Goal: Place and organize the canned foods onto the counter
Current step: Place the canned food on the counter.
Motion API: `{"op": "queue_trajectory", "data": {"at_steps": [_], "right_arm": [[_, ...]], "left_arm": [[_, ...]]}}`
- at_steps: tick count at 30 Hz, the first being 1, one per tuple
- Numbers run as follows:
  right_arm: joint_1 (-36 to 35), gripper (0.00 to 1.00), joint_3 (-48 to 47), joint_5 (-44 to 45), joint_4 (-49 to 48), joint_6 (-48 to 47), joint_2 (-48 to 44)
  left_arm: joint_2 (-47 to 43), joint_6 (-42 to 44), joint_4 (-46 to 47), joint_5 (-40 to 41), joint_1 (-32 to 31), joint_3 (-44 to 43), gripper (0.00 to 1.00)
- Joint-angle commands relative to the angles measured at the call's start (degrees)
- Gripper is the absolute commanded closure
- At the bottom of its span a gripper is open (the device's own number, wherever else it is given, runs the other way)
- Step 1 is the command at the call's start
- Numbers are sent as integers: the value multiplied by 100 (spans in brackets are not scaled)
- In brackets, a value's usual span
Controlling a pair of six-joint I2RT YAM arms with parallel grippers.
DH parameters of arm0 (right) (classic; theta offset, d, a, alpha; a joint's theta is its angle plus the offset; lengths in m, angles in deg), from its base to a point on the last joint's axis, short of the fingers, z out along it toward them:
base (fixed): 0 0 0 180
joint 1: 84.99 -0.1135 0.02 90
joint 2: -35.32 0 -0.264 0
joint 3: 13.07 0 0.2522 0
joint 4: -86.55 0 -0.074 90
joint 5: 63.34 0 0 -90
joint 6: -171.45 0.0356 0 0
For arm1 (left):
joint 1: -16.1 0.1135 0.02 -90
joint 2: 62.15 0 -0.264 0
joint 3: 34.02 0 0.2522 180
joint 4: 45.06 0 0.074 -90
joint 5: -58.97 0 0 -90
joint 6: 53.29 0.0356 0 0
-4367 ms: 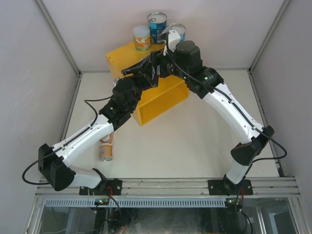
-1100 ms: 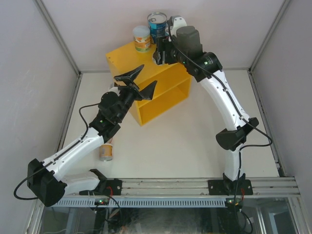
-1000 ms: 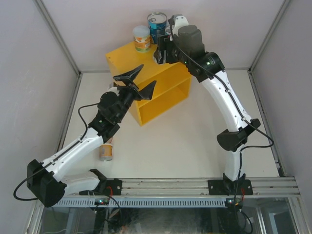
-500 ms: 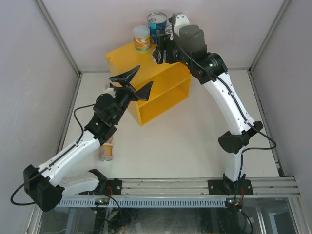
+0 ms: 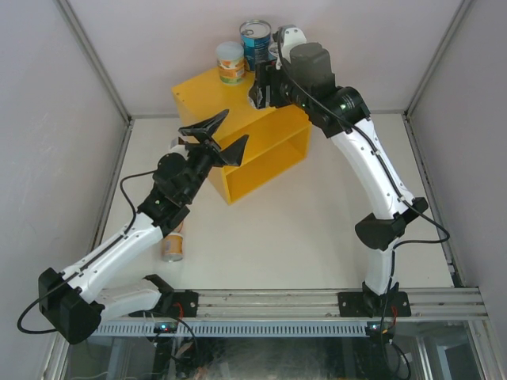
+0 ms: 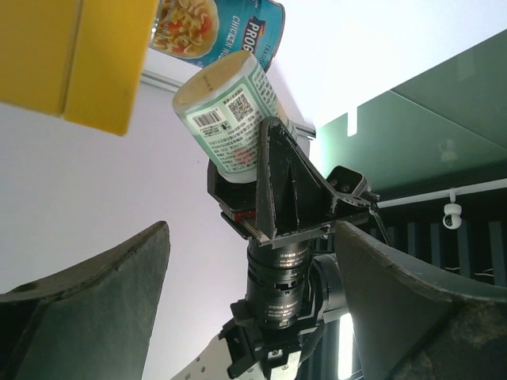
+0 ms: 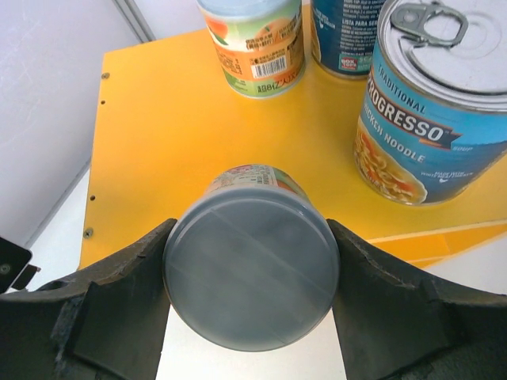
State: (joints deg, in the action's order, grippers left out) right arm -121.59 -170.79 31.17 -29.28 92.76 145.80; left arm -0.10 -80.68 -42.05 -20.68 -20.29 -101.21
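At 8 o'clock two cans are seen on the table point(image 5: 301, 229). The left gripper point(image 5: 237, 125) is spread wide, nothing held. At 12 o'clock a pale-lidded can point(image 7: 252, 273) is clamped by the right gripper point(image 7: 251, 231) over the yellow counter point(image 5: 202, 95).

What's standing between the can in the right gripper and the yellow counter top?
Nothing visible. Bare counter top lies just past the held can; the orange-labelled can and blue soup can stand farther back.

Two cans point(image 5: 173, 247) on table point(image 5: 317, 237), before counter point(image 5: 202, 91)
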Motion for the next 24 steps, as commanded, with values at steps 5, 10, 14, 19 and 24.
{"op": "queue_trajectory", "data": {"at_steps": [5,10,14,19,24], "right_arm": [[-58,76,-222,35,-68,43,-315],[-52,76,-261,66,-16,128,-259],[-49,76,-279,59,51,181,-193],[-51,75,-413,75,145,217,-31],[-45,75,-506,81,183,231,106]], "left_arm": [[-118,201,-13,72,38,25,13],[-95,238,-62,29,37,-79,13],[-115,254,-132,18,40,-94,13],[-107,208,-127,-19,51,-45,13],[-48,179,-49,-88,68,-55,14]]}}
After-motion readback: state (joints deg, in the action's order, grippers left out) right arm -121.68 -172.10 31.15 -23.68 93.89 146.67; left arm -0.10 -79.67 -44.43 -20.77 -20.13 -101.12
